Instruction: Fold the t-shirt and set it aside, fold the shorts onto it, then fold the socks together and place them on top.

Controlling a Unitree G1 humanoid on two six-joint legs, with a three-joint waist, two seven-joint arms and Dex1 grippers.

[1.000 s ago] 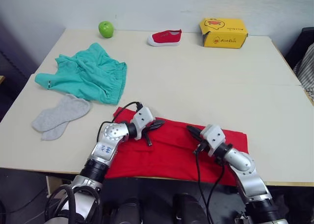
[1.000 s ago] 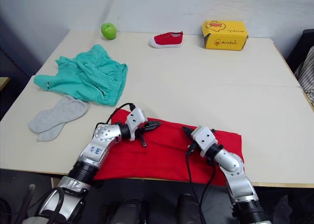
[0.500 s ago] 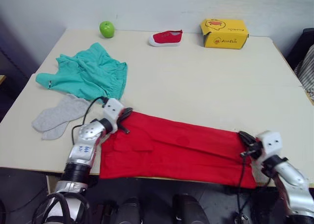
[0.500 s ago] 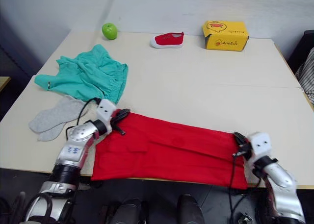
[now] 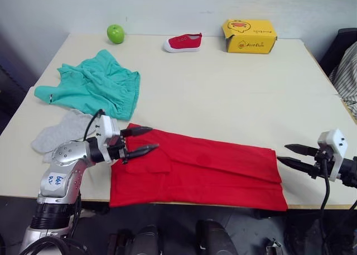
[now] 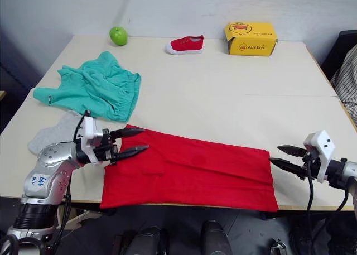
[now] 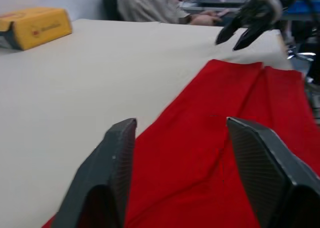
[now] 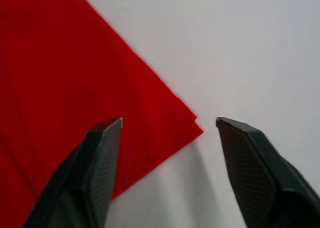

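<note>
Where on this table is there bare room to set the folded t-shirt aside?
The widest bare patch of the table lies between the shorts and the right edge, bounded behind by the shoe and yellow box, in front by the t-shirt. The left side is crowded: shorts, socks, left end effector.

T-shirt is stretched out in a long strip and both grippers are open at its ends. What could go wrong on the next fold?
1. The t-shirt lies with its near edge at the table front edge; a pull toward the robot could slide it off.
2. The left gripper works close to the socks; its arm might drag them.
3. The right gripper sits just off the cloth's corner; closing there may catch only one layer or miss.
</note>
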